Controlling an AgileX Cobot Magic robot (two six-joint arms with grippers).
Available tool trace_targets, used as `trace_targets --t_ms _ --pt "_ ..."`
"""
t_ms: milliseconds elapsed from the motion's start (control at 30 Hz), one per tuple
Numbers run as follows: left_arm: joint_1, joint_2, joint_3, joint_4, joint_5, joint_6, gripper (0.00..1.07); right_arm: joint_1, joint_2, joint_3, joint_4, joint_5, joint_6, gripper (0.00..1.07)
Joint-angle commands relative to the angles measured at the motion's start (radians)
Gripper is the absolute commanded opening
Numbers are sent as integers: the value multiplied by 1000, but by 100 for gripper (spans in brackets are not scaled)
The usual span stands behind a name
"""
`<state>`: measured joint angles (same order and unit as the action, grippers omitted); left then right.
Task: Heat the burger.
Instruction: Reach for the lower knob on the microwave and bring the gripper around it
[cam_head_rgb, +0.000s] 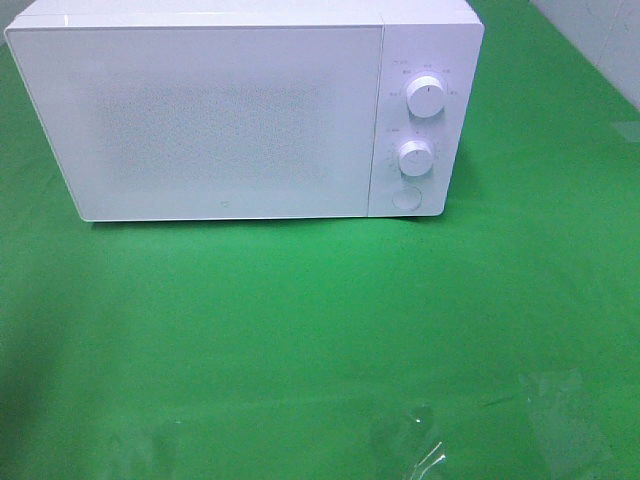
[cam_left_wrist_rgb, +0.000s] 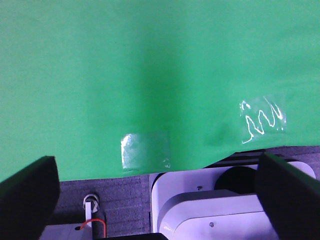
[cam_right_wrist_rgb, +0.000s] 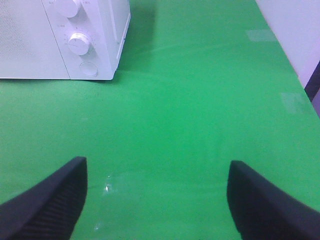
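The burger is out of view in every frame. A white microwave (cam_head_rgb: 240, 110) stands at the back of the green table with its door shut; it has two round knobs (cam_head_rgb: 426, 97) and a round button on its right panel. It also shows in the right wrist view (cam_right_wrist_rgb: 65, 37). My left gripper (cam_left_wrist_rgb: 155, 195) is open and empty over the table's near edge. My right gripper (cam_right_wrist_rgb: 157, 200) is open and empty above bare green cloth, in front of and to the right of the microwave. Neither arm shows in the exterior high view.
Clear tape patches (cam_head_rgb: 420, 445) lie on the green cloth (cam_head_rgb: 300, 330) near the front edge, also in the left wrist view (cam_left_wrist_rgb: 145, 150). A white robot base (cam_left_wrist_rgb: 220, 205) sits below the table edge. A white wall (cam_right_wrist_rgb: 295, 30) borders the table's right side.
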<state>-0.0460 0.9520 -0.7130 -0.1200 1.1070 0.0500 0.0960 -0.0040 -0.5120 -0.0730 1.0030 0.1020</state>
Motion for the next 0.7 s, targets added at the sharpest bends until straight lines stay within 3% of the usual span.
trace_targets --t_ms 33,433,700 --pt "2 -85 33 -11 -14 17 100 -6 -25 3 4 0 3 73" --pt "2 -415 171 -11 -21 32 100 -6 -25 3 4 0 3 73" --pt "2 -575 202 -9 -71 29 100 -6 -25 3 4 0 3 73"
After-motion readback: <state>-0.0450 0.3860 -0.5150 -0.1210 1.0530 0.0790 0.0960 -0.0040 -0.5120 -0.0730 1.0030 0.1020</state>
